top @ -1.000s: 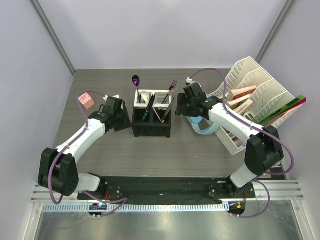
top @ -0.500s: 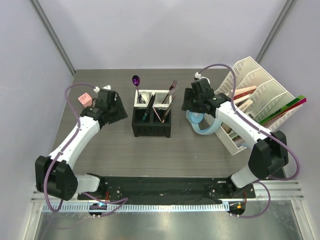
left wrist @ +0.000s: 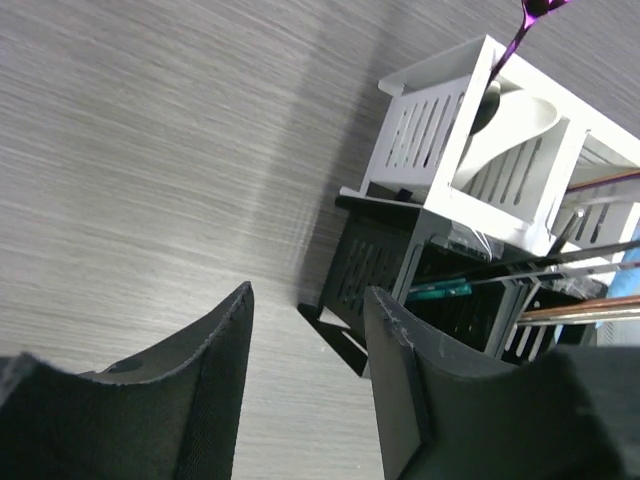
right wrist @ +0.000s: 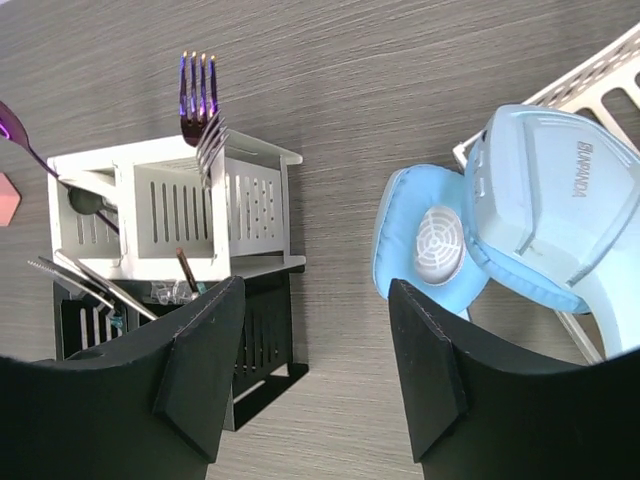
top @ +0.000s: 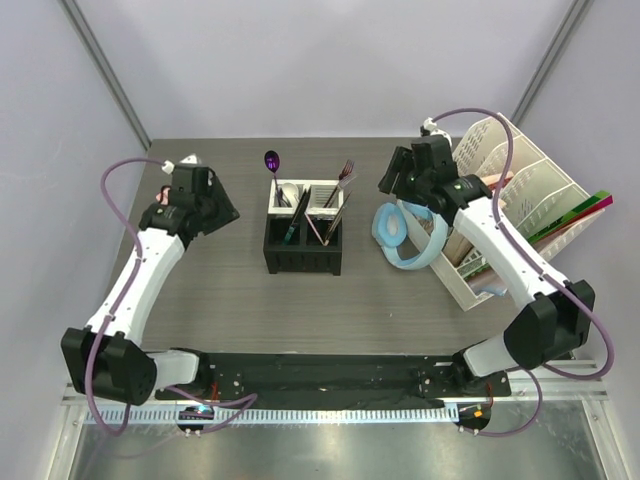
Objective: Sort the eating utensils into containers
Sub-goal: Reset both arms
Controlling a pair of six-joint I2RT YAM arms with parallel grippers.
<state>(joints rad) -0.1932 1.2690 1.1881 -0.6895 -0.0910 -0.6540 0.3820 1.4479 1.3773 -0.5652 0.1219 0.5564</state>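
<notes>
The containers are a black caddy with white-rimmed compartments at the table's middle, also seen in the left wrist view and the right wrist view. Eating utensils stand in it: a purple spoon, a purple fork, a white soup spoon, brown chopsticks and a green-patterned piece. My left gripper hangs open and empty to the caddy's left. On the caddy's far right, my right gripper is open and empty too.
Light blue headphones lie right of the caddy, against a big white slotted rack holding flat items. A small pink block shows at the left edge of the right wrist view. Grey walls close in the table.
Both arms have drawn away from the caddy, the left toward the far left and the right toward the far right by the rack. Both grippers stay empty.
</notes>
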